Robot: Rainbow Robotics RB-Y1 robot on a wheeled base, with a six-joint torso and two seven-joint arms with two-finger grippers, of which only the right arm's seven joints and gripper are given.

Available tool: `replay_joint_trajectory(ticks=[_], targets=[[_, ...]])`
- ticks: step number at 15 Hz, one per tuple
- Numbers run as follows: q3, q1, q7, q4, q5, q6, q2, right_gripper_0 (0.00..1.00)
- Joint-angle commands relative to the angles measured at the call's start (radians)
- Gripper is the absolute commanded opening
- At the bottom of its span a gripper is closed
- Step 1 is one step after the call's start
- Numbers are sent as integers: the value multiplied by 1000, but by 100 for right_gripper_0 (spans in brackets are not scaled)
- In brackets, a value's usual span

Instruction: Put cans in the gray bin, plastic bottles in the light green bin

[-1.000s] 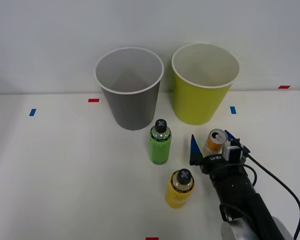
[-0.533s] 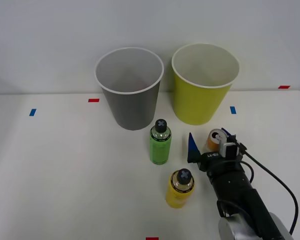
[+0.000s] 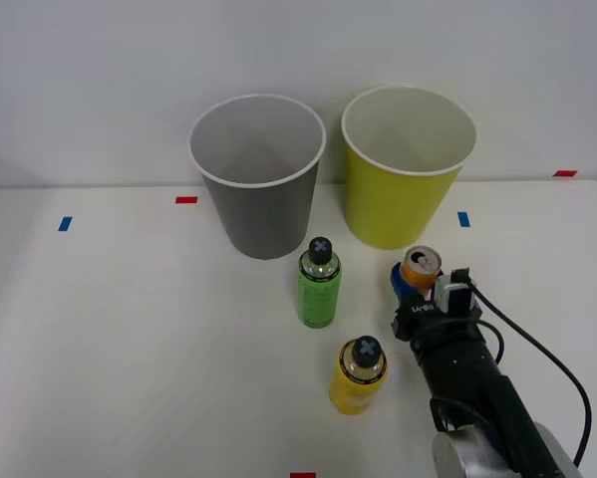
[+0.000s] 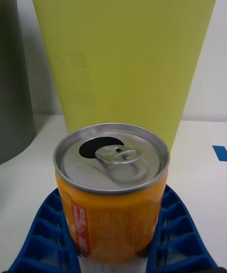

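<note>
Front view: we note the right gripper with its jaws closed around the can, which stands upright on the worktop just in front of the lime bin. Green bottle and yellow bottle stand beside it; gray bin behind.

The orange can stands upright just in front of the light green bin, its silver top open (tab still attached). Left of it stands the green bottle; the stouter yellow bottle stands nearer. The gray bin stands beside the green one, on its left.
</note>
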Motion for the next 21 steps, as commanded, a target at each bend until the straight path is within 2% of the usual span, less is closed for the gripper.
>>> replay_joint_trajectory(ticks=[1, 15, 19, 21], targets=[[-3, 0, 0, 0, -1, -16, 2, 5], [-6, 80, 15, 0, 12, -173, -42, 4], [11, 144, 8, -3, 7, -291, -119, 2], [41, 172, -9, -23, -11, -335, -190, 1]])
